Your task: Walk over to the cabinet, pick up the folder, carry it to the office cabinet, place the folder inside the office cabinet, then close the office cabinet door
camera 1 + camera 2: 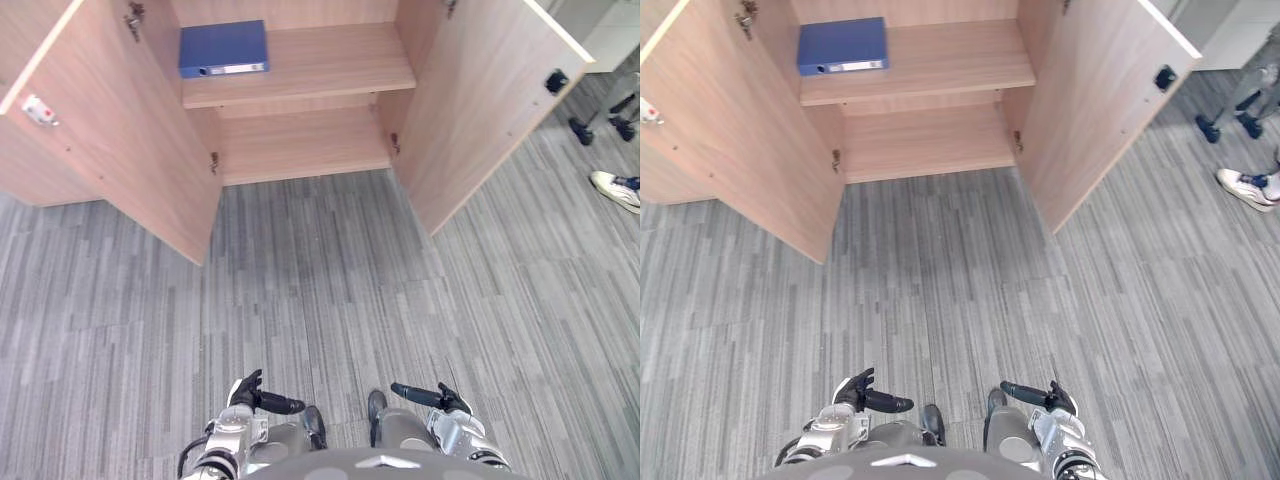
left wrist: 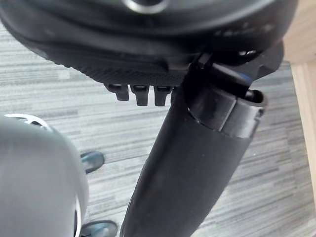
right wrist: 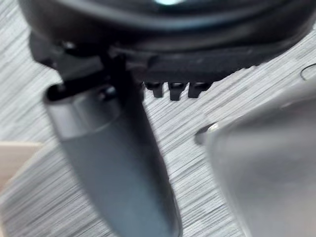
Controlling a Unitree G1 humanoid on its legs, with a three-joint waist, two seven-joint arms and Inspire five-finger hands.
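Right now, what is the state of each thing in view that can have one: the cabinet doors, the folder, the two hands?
Left door: open, swung wide.
Right door: open, swung wide.
Folder: lying flat at the left end of the upper shelf, not held.
Left hand: open, holding nothing, well above the floor.
Right hand: open, holding nothing, well above the floor.

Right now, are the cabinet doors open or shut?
Open. The left door and right door stand swung outward, and the blue folder lies flat on the shelf inside.
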